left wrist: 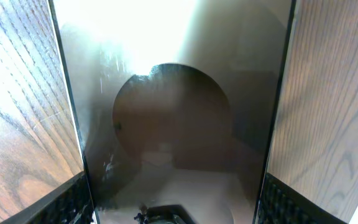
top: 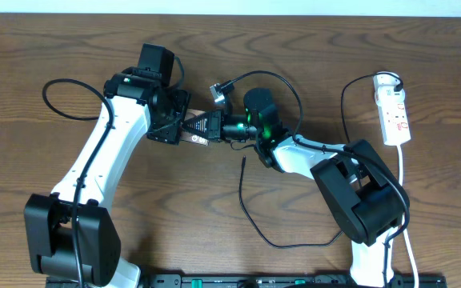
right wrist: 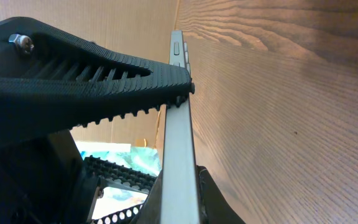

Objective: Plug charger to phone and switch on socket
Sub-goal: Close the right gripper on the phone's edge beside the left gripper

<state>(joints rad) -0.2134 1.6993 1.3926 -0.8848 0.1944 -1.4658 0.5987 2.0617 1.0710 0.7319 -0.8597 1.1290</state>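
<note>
You have the phone [left wrist: 179, 143], a flat brown-bronze rectangular slab with a dark circle on its screen, held in the left pincer just toward 11 o'clock of the overhead view's middle. It is lifted clear of the brown wooden surface [top: 54, 48].

The left pincer [top: 181, 128] stands wide with its pads at the two long edges, so it looks clamped across the phone's width. The right pincer [top: 214, 126] is closed together, a toothed fingertip bearing beside the metal side rail.

Expect the phone to be stiff, smooth and slippery, moderately heavy for its size, and unforgiving of a drop or a hard pinch on glass. The long edges are your best hold. Keep pads off the side buttons and leave the port end free.

The charger [top: 243, 162], a long thin black cable with a small plug tip, lies on the surface. Its tip is near the phone at about 4 o'clock, apart from it. It is light and limp, so take it just behind the tip or it will droop off line.

The socket [top: 394, 108], a narrow white power strip with red switch marks, sits well apart at 2 o'clock. It is light enough that it may skate when you press the switch.
</note>
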